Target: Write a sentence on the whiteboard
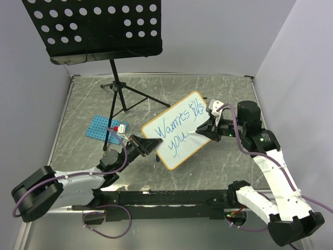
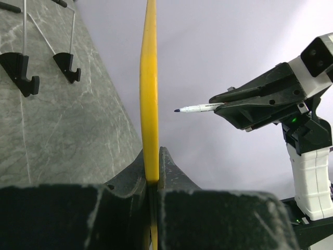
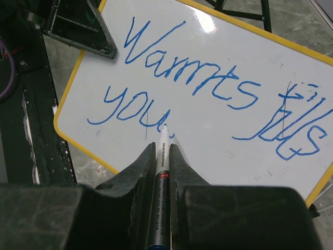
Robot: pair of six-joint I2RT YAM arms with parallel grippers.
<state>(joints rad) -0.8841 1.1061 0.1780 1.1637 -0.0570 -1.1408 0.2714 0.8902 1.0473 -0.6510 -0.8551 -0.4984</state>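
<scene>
Two slanted lines of blue writing make up the sentence [image 3: 208, 83] so far: the upper reads roughly "Warmts fills", the lower only "you" plus the start of a further stroke. We judge the task well past halfway, with the second line looking unfinished and plenty of bare white to its right for the remaining words.

We see the whiteboard [image 3: 208, 156] over the middle of the table [image 1: 78, 104], turned diagonally with its face toward the right arm. Whether its feet rest on the table we cannot tell.

At the end of "you" we see the marker [image 3: 162, 151], its tip at that last small stroke. From the left wrist the tip seems to stand just off the board's face, so we take it as lifted between strokes. We see the right gripper [image 3: 162, 148] with its fingers [image 3: 143, 166] closed snugly on the marker's barrel, one on each side.

We see the left gripper [image 2: 152, 166] with its fingers pressed onto the board's yellow-orange frame, pinching that edge and steadying the board for writing.

Behind stand a black music stand [image 1: 93, 26] and a blue rack [image 1: 101, 127], well apart from the work.
</scene>
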